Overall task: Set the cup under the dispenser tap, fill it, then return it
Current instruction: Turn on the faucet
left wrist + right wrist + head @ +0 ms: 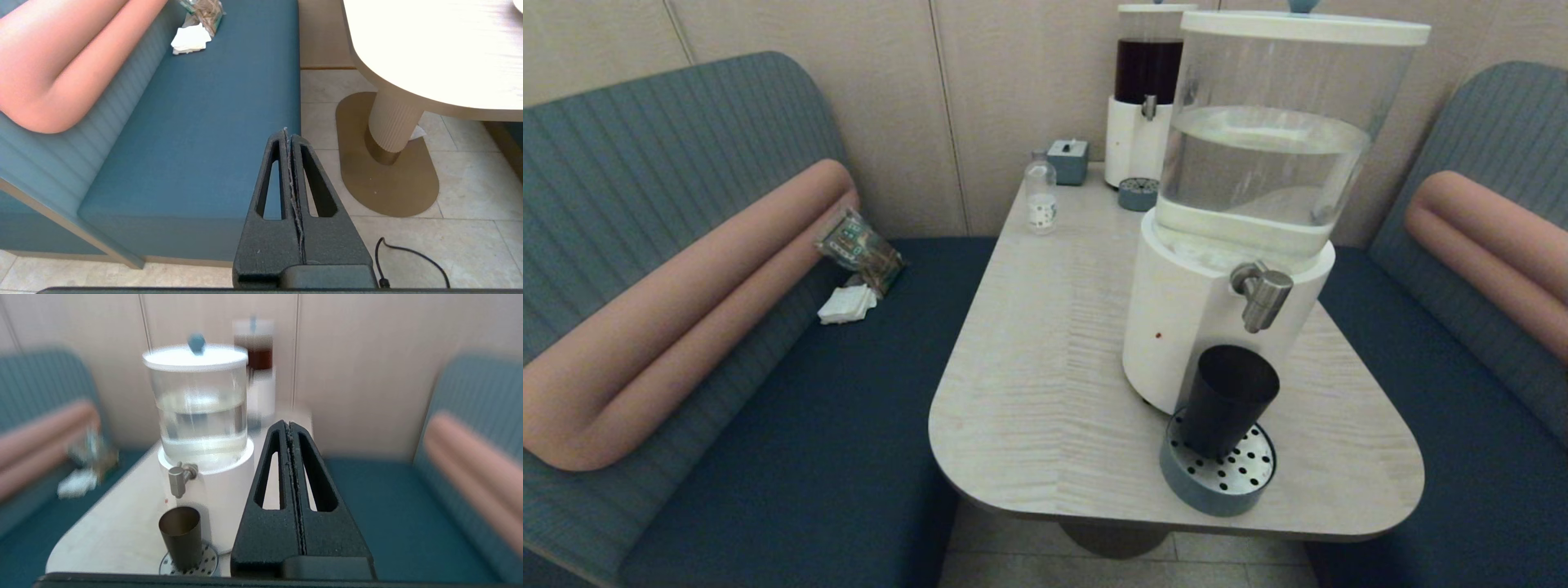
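My left gripper point(289, 134) hangs low beside the desk, out past its near left corner, pointing down over the front edge of the bench seat and the floor. Its two fingers point(271, 192) are pressed flat together, holding nothing. My right gripper point(289, 426) is raised off the desk's near right corner, pointing level across the desk. Its fingers point(316, 490) are likewise pressed together on nothing. Neither arm shows in the head view.

Beige panelled walls point(809, 90) are filling the frame's top; teal benches point(792, 425) are flanking the pale table point(1045, 343); tiled floor point(470, 196) is lying below.
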